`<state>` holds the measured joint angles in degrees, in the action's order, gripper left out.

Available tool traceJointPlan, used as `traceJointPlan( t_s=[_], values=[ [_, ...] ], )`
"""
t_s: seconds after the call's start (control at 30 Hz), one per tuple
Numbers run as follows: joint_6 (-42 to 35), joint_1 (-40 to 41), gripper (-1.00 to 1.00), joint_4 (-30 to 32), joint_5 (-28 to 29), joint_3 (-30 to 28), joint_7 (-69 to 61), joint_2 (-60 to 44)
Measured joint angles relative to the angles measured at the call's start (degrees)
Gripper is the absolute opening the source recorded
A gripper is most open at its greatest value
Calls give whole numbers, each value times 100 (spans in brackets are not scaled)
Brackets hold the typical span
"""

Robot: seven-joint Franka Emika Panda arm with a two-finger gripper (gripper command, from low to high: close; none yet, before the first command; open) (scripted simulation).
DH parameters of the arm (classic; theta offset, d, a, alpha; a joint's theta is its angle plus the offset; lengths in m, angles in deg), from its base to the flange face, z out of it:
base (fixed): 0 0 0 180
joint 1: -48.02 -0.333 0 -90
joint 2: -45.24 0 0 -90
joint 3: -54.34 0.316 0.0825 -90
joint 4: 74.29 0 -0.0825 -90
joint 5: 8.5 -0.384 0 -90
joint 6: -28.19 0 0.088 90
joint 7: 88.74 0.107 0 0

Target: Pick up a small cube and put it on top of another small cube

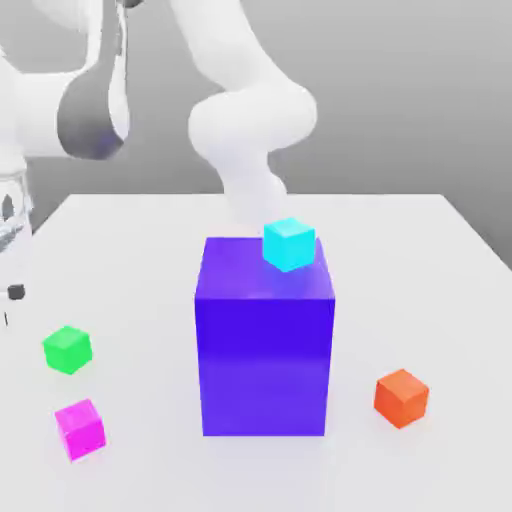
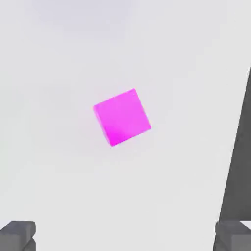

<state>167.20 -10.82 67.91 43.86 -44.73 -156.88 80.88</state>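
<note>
The claw (image 2: 125,235) hangs over the magenta cube (image 2: 122,116) with its two dark fingertips (image 2: 17,234) spread wide at the edges of the hand view, released and holding nothing. The step in hand, as I read it, is the reach for the pick. To do it well: the cube sits turned at an angle against the line between the fingertips, so the wrist wants rolling until the pads face two flat sides, not corners. Then centre the cube between them and come straight down before clenching, low enough to grip the side faces squarely.

In the exterior view the magenta cube (image 1: 81,428) rests on the white worktop (image 1: 430,250) near the front corner on the exterior view's left, with the green cube (image 1: 68,349) near it, farther back and apart from it. That is the landing spot, so a short lift and carry should do, I'd say.

The big purple block (image 1: 265,340) stands mid-worktop with a cyan cube (image 1: 289,244) on its top; an orange cube (image 1: 401,397) sits to the exterior view's right. All are well apart from the pick.

The magenta cube looks small, plain, glossy and sharp-edged, its top face bright and even.
</note>
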Motion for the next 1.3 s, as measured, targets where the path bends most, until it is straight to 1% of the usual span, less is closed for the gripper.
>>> traceJointPlan(
  t_s=[0.1,0.2,0.23,0.4,0.43,0.47,0.53,0.6,0.73,1.03,1.17,1.3],
  values=[
    [-44,-1253,0,-111,935,-1093,-12,362],
    [107,-2037,0,-350,1778,-2019,377,843],
    [156,-2217,-100,-426,2019,-2254,509,992],
    [140,-2217,-100,-426,2031,-2254,517,992],
    [166,-2307,-100,-464,2147,-2372,582,1066],
    [139,-2251,-100,-439,2080,-2295,540,1027],
    [2,-1919,-100,-313,1726,-1859,327,825],
    [-190,-1437,-100,-158,1319,-1254,90,613],
    [-185,-465,-100,123,899,-519,144,316],
    [-326,1557,-100,639,328,931,895,151],
    [-430,2239,-100,820,159,1403,1425,176],
    [-483,2783,-100,981,9,1733,2044,167]
  ],
)
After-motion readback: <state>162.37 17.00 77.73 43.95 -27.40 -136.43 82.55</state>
